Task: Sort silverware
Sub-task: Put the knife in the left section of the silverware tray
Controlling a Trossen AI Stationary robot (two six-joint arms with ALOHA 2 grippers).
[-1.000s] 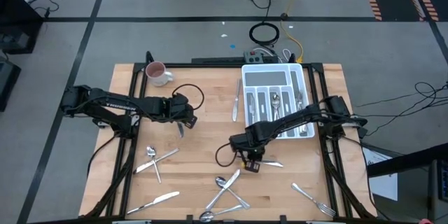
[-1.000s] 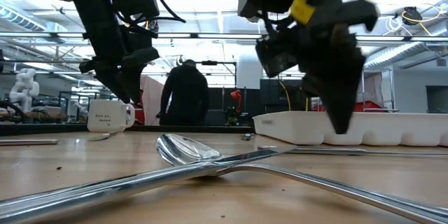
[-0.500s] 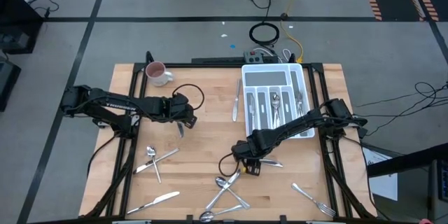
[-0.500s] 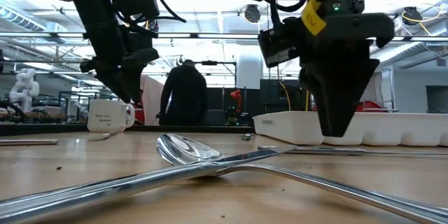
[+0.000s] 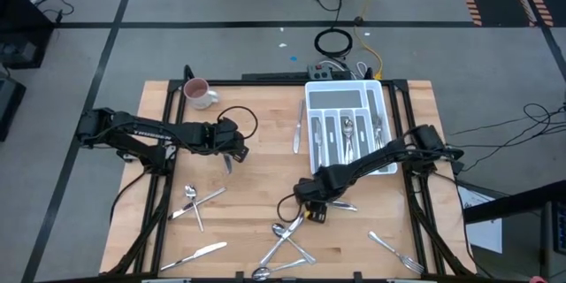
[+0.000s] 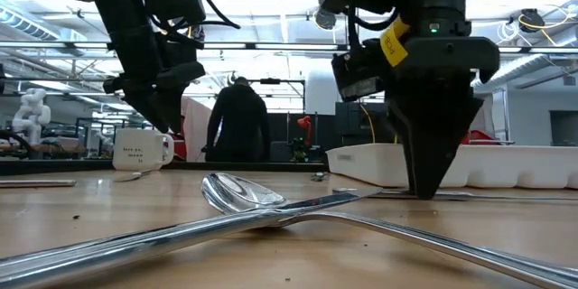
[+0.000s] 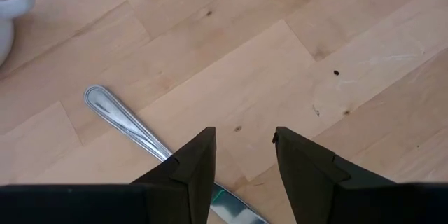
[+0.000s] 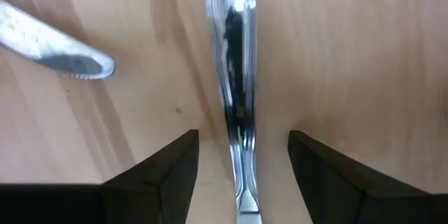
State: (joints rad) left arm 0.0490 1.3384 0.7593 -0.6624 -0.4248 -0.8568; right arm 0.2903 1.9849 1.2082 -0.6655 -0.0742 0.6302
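Since a second ago the right gripper [image 5: 316, 211] has dropped from above the table [image 5: 256, 177] to its surface, its tips now at the boards in the low view, while the left arm has stayed put. The table is pale wood with visible grain and plank seams, framed by dark rails. At its far right sits the white plastic tray [image 5: 382, 106], smooth-walled and split into long slots, several already holding cutlery. The silverware [image 5: 285, 240] is slim, polished and mirror-bright, scattered mostly over the near half of the table. The right gripper's dark wedge-shaped fingers [image 8: 157, 171] stand open, straddling the rounded handle of one utensil [image 8: 234, 105] without clasping it; a serrated knife tip [image 8: 59, 52] lies beside. The left gripper [image 5: 232, 153] hovers open over the table's left middle, a knife [image 7: 122, 122] beneath it.
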